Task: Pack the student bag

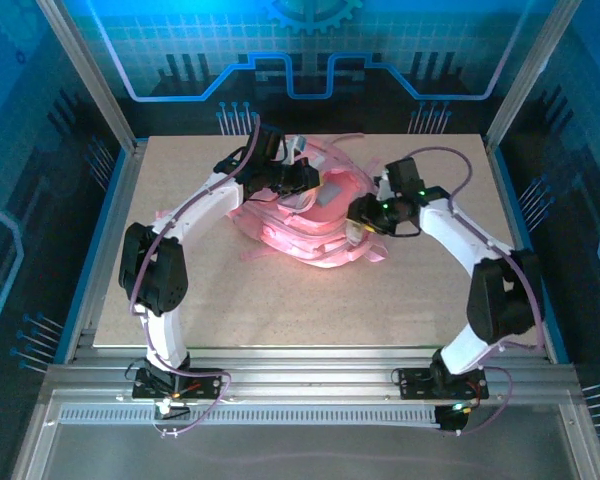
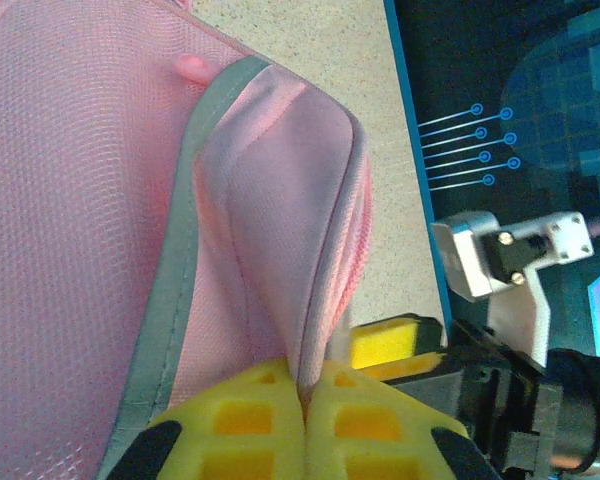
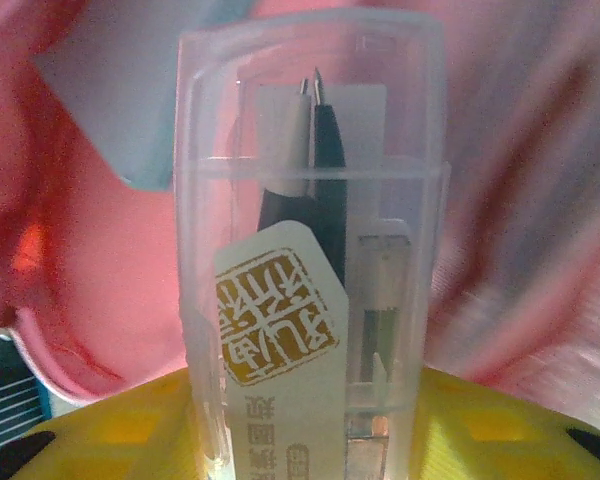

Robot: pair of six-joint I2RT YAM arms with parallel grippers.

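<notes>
The student bag [image 1: 298, 238] is a soft pink backpack lying in the middle of the table with its straps spread out. My left gripper [image 1: 302, 180] is at the bag's far side, shut on a fold of its pink fabric beside a zip [image 2: 270, 200]; the yellow fingers [image 2: 250, 420] pinch the fold tight. My right gripper [image 1: 358, 232] is at the bag's right side, gripping a clear plastic case [image 3: 310, 250] that holds pens and a printed label. The case stands up between the yellow fingers [image 3: 480, 430], with pink bag fabric [image 3: 90, 290] close behind it.
The bag rests on a speckled beige table [image 1: 230, 300] framed by metal rails and blue walls. A light-blue flat piece [image 3: 130, 100] shows behind the case. The table's right edge [image 2: 415, 180] runs close to the held fold. Bare table lies in front of the bag.
</notes>
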